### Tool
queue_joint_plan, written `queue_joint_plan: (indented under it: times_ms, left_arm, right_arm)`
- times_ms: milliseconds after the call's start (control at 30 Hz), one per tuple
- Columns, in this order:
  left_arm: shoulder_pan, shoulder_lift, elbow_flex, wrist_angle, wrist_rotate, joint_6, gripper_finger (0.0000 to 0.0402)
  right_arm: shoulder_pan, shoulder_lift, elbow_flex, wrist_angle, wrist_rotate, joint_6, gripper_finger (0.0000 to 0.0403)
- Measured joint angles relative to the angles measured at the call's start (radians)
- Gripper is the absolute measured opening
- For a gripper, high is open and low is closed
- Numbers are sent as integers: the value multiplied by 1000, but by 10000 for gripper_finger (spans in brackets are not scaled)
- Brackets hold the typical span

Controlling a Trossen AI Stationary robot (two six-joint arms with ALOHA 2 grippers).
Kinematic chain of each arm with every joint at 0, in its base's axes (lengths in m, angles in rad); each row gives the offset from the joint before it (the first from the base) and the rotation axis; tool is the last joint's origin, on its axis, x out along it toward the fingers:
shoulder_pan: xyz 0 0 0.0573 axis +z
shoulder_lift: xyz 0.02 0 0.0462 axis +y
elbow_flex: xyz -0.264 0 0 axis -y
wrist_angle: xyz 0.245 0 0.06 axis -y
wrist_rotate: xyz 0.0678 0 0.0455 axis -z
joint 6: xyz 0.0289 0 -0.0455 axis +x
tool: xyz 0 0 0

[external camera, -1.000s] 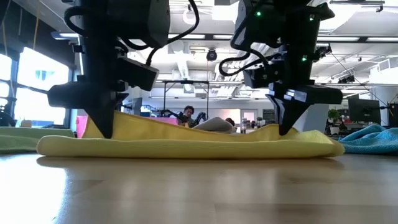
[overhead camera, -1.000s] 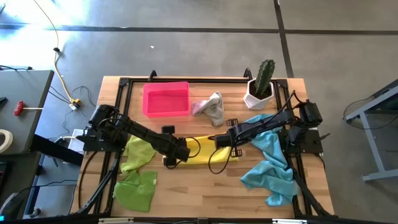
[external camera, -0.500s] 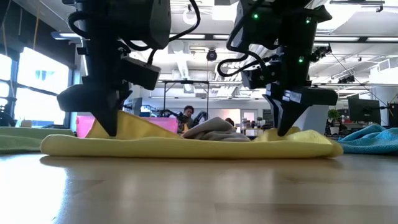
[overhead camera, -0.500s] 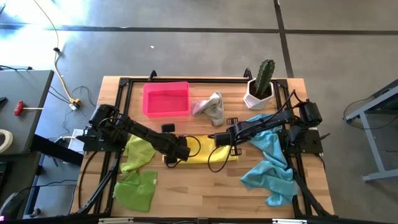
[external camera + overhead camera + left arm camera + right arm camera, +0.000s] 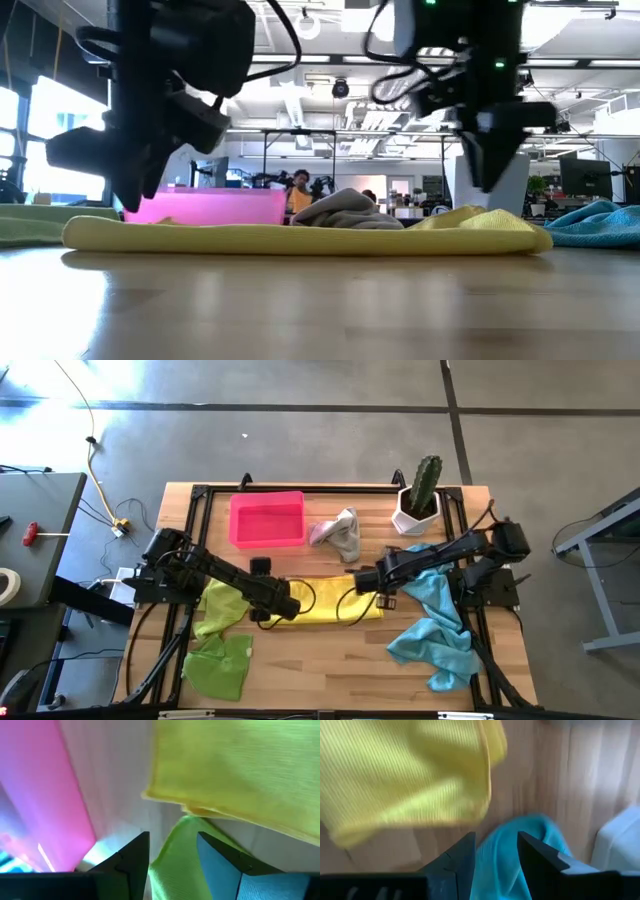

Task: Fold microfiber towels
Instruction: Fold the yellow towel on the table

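Both jaws parted and empty, left gripper [image 5: 262, 610] and right gripper [image 5: 372, 582] above folded yellow towel [image 5: 320, 606]

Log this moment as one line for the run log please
yellow towel: folded flat, mid-table | left tool: open, empty, at its left end | right tool: open, empty, at its right end | grey towel: unfolded, beside pink tray

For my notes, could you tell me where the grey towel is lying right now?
In the high view, the grey towel lies crumpled near the table's far edge, between the pink tray and the potted cactus.
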Motion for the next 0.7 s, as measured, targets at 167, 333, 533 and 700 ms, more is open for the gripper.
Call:
queue_joint_plan:
  times_ms: [167, 333, 533, 700]
  left_arm:
    - [-37, 0, 0, 88, 15, 141, 156]
    - [-38, 0, 0, 222, 42, 261, 156]
    - [2, 0, -46, 254, 72, 264, 156]
    - [21, -15, -121, 335, 160, 252, 156]
  right_arm:
    - [30, -144, -158, 169, -7, 158, 139]
    - [41, -283, -329, 397, -50, 330, 139]
    - [58, -358, -528, 697, -184, 533, 150]
    - [84, -361, -607, 879, -263, 649, 180]
